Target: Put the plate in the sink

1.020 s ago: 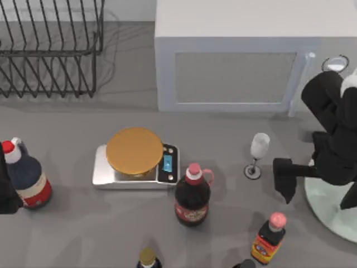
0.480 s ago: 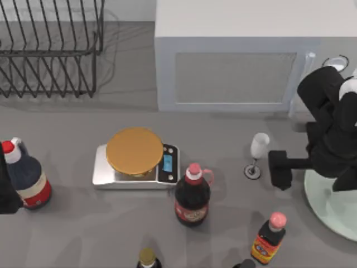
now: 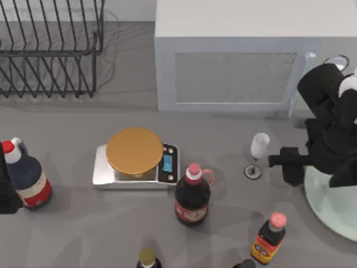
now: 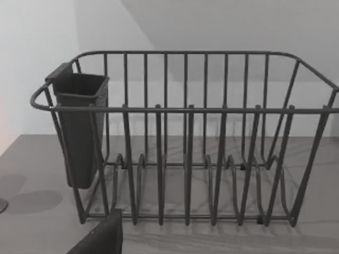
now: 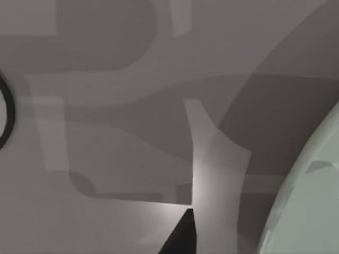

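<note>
The plate (image 3: 333, 211) is a large pale mint-green disc lying flat at the right edge of the table, partly cut off by the top view's border and partly covered by my right arm. My right gripper (image 3: 290, 166) hovers just off the plate's left rim, between it and a wine glass. The right wrist view looks down on grey tabletop with the plate's curved rim (image 5: 312, 201) at one side. My left gripper (image 3: 5, 192) stays parked at the far left beside a bottle. The sink is out of view.
A wine glass (image 3: 257, 151) stands close to the left of my right gripper. Behind is a white microwave (image 3: 240, 56); a wire dish rack (image 3: 50, 50) sits back left. A scale (image 3: 136, 162) and several bottles (image 3: 192, 195) occupy the middle and front.
My right gripper has turned and drifted a little toward the back and right, staying by the plate's left rim. The plate and the left arm have not moved.
</note>
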You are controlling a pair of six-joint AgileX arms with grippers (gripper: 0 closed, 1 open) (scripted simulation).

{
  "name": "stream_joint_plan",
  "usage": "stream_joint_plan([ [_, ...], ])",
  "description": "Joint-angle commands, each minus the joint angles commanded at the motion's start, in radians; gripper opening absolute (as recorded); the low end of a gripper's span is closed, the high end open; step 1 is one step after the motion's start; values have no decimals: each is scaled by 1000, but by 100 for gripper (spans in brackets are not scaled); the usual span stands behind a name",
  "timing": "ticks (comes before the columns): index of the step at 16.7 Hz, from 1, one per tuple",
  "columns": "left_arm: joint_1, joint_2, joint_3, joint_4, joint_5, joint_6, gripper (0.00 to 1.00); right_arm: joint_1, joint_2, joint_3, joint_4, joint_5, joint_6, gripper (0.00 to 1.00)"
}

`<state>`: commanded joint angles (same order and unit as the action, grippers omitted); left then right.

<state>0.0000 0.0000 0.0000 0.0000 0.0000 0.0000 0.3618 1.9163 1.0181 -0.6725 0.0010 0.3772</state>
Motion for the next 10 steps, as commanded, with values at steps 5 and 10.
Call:
stream_joint_plan([
  [5, 0, 0, 0, 0, 0, 0, 100, 0, 0, 0, 0, 0, 0, 2],
  [10, 0, 0, 0, 0, 0, 0, 100, 0, 0, 0, 0, 0, 0, 0],
])
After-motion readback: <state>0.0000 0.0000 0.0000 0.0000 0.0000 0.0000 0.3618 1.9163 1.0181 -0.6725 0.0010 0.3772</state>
